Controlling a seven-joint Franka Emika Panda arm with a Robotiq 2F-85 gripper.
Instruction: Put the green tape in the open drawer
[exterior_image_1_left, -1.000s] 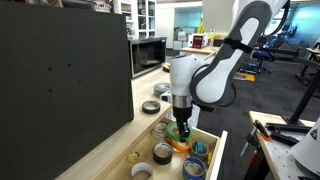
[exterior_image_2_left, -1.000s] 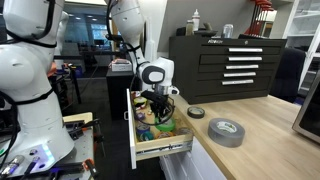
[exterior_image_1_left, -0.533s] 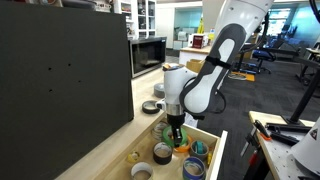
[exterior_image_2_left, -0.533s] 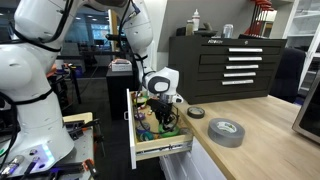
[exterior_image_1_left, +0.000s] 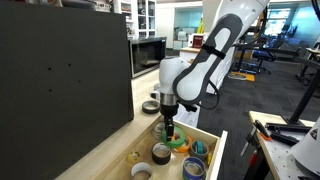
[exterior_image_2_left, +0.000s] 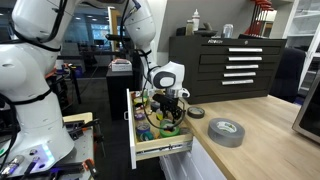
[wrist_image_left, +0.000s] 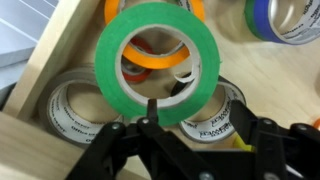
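Over the open drawer (exterior_image_2_left: 165, 150), the arm points straight down, hand (exterior_image_1_left: 168, 128) letting go of the green tape (wrist_image_left: 108, 65).

Both exterior views are evenly lit and sharp enough, brightest in the far background; the black cabinet (exterior_image_1_left: 60, 80) reads flat and dim. The wrist view is soft: green tape (wrist_image_left: 158, 62) slightly blurred, hand (wrist_image_left: 195, 150) a dark, unfocused silhouette.

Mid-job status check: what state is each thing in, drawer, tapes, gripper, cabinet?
Light wooden drawer: open, holds other tape rolls.
Green tape roll: being released, resting on those rolls.
Robotiq gripper: opening around the green roll's wall.
Large grey tape roll: flat on the countertop.
Black metal tool cabinet: drawers all shut.
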